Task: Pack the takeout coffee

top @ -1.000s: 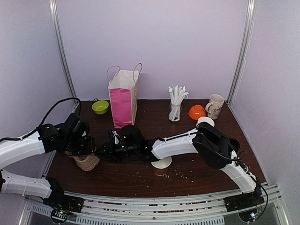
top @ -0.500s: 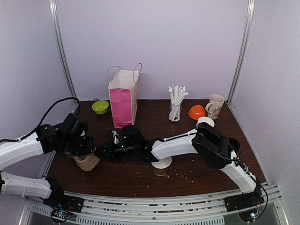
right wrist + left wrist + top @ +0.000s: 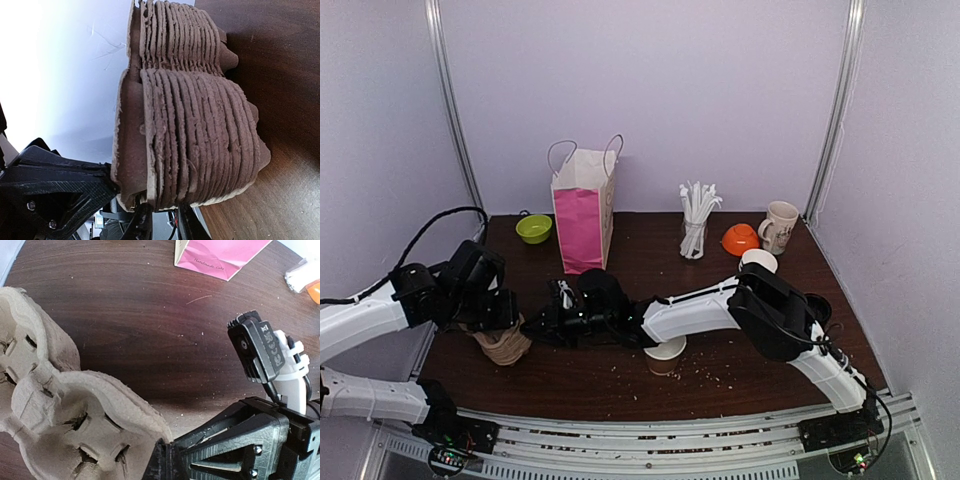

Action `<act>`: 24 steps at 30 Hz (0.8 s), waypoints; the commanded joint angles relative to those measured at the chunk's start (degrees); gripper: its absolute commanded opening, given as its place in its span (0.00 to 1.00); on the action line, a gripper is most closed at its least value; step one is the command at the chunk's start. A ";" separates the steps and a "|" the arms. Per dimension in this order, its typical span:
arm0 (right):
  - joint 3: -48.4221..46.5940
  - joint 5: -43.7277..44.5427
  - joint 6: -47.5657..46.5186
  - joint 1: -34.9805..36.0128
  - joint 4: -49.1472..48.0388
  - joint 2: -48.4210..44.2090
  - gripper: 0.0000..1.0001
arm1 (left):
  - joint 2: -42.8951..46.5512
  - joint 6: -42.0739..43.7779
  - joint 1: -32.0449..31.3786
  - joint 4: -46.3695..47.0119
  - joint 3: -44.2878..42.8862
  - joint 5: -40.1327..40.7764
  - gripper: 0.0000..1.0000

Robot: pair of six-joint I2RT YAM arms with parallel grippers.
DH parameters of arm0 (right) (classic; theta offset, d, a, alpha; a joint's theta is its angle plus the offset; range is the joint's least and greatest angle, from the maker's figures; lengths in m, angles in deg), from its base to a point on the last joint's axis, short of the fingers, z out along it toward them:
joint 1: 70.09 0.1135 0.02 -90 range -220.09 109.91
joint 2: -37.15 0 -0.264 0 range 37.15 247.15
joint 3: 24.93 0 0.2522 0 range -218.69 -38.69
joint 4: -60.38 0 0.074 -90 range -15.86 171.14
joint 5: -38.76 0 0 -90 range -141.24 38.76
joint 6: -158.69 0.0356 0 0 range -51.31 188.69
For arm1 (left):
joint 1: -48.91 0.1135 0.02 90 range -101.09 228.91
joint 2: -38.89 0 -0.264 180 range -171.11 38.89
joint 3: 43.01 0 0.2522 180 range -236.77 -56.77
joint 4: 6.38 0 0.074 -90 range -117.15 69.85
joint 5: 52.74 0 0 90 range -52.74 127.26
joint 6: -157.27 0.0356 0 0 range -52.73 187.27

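**Both hands at the tray stack, cups apart to the right**

Near the bench's (image 3: 570, 385) front-left corner, the left hand (image 3: 498, 312) sits on top of the pulp tray stack (image 3: 506, 347). In the left wrist view one black finger (image 3: 162, 462) touches the top tray's rim. The hand is shut.

The right hand (image 3: 550, 322) reaches across to just beside the stack. Its fingers (image 3: 142, 222) stand slightly parted at the stack's edge, and whether they pinch a tray cannot be told.

At the back edge are a green bowl (image 3: 533, 229) and an upright pink bag (image 3: 582, 212).

One paper cup (image 3: 665, 353) stands near the middle of the front edge, under the right arm. Toward the back-right corner come a jar of straws (image 3: 695, 222), an orange bowl (image 3: 740, 239), a second paper cup (image 3: 758, 260) partly hidden by the arm, and a mug (image 3: 779, 226).
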 commanded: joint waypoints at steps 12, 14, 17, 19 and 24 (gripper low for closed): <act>-0.55 2.10 0.06 0.13 3.65 2.85 0.18 | 2.24 1.68 -0.22 -1.96 -8.43 1.65 0.00; -0.55 2.10 -0.03 0.11 3.65 2.63 0.18 | 2.32 1.86 -0.21 -2.93 -9.13 2.40 0.00; -0.47 2.02 -0.19 0.17 3.47 2.11 0.19 | 2.66 2.04 -0.21 -4.26 -10.09 3.70 0.00; -0.41 2.01 -0.50 0.16 3.56 1.47 0.19 | 2.71 2.35 -0.21 -5.20 -10.99 4.90 0.00; -0.45 1.82 -1.08 0.12 3.92 0.18 0.22 | 2.94 2.92 -0.25 -7.30 -13.77 7.20 0.00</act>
